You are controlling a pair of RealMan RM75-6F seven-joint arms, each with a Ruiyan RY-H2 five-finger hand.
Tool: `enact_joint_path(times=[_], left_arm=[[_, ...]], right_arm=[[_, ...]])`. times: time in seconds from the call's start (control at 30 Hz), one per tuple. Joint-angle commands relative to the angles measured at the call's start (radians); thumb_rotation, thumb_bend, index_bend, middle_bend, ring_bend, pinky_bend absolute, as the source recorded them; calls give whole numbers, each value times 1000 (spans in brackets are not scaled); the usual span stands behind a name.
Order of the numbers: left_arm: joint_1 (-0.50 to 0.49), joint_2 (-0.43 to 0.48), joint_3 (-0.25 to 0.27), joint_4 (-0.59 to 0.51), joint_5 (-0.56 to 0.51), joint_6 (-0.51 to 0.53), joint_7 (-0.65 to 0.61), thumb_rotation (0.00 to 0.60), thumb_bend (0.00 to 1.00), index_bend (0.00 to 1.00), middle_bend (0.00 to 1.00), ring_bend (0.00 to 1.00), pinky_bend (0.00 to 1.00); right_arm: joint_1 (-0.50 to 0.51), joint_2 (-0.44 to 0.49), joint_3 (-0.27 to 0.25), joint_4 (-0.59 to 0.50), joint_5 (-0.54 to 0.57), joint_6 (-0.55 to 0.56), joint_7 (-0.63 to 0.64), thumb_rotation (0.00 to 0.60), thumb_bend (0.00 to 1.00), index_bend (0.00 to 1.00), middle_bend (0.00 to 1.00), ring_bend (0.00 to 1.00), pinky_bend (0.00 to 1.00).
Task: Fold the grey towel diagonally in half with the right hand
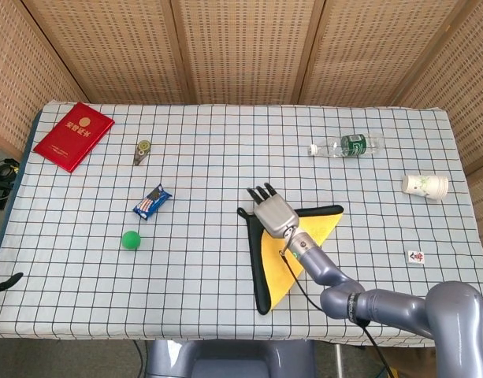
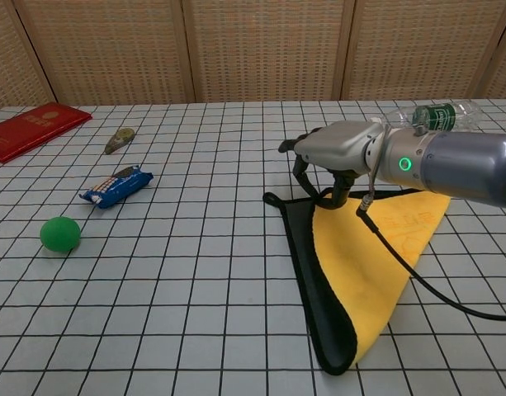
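The grey towel (image 1: 258, 268) lies right of the table's centre, folded over itself so its yellow underside (image 1: 308, 235) faces up as a triangle. In the chest view a dark grey strip (image 2: 306, 264) still shows along the left edge beside the yellow flap (image 2: 376, 256). My right hand (image 1: 273, 214) hovers over the towel's upper left corner near the hanging loop. Seen from the chest, the right hand (image 2: 339, 148) has its fingers curled down, pinching the folded-over corner just above the cloth. The left hand shows only at the far left edge of the head view.
A plastic bottle (image 1: 347, 146) and a paper cup (image 1: 425, 186) lie at the far right, and a small tile (image 1: 416, 257) sits right of the towel. Left of it are a green ball (image 1: 130, 239), a snack packet (image 1: 152, 201), a small olive item (image 1: 143, 150) and a red booklet (image 1: 74, 135).
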Motion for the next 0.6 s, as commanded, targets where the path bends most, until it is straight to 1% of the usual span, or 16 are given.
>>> enact_joint_path(times=[0.03, 0.17, 0.6], left_arm=[[0, 0, 0, 0, -1, -1, -1, 600, 0, 0, 0, 0, 0], [-1, 1, 0, 1, -1, -2, -1, 600, 0, 0, 0, 0, 0], [-1, 3, -1, 3, -2, -4, -12, 600, 0, 0, 0, 0, 0]], right_arm=[[12, -17, -3, 13, 22, 10, -14, 600, 665, 673, 80, 0, 0], [25, -38, -7, 29, 46, 17, -30, 600, 666, 673, 80, 0, 0], [65, -78, -14, 66, 67, 48, -77, 600, 661, 671, 83, 0, 0]])
